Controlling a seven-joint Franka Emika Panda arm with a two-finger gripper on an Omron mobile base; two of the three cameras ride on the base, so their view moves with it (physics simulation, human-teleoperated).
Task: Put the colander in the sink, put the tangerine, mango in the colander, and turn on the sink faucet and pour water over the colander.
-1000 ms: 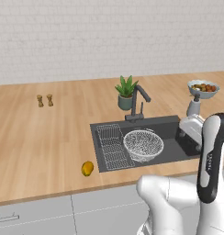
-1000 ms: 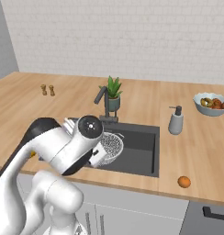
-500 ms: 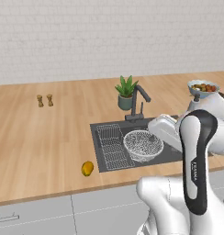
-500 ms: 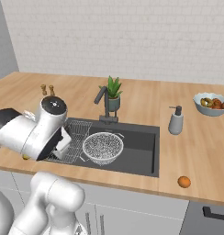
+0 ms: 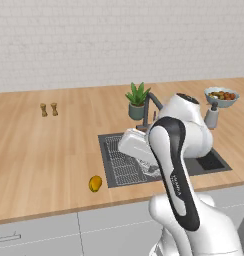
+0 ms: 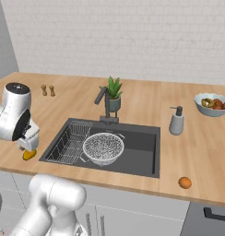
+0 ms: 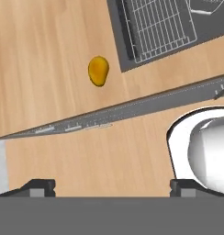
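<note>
Pale matt wood-grain counter point(image 6: 188, 147); dark matt sink point(image 6: 142, 138); shiny wire-mesh colander point(image 6: 103, 147), probably metal; smooth-skinned mango point(image 7: 98, 70); glossy tangerine point(image 6: 185, 182).

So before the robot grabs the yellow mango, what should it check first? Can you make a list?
1. Colander sits in the sink: ok.
2. Colander has room for fruit: ok, nothing lies in it.
3. Mango is free to pick up: ok, it lies alone on the counter left of the sink.
4. Gripper is open and holds nothing: ok.
5. Gripper is lined up over the mango: not ok, in the hand view the mango sits far ahead of the fingertips.
6. Tangerine waits for later: ok, it lies on the counter to the right of the sink, near the front edge.
</note>
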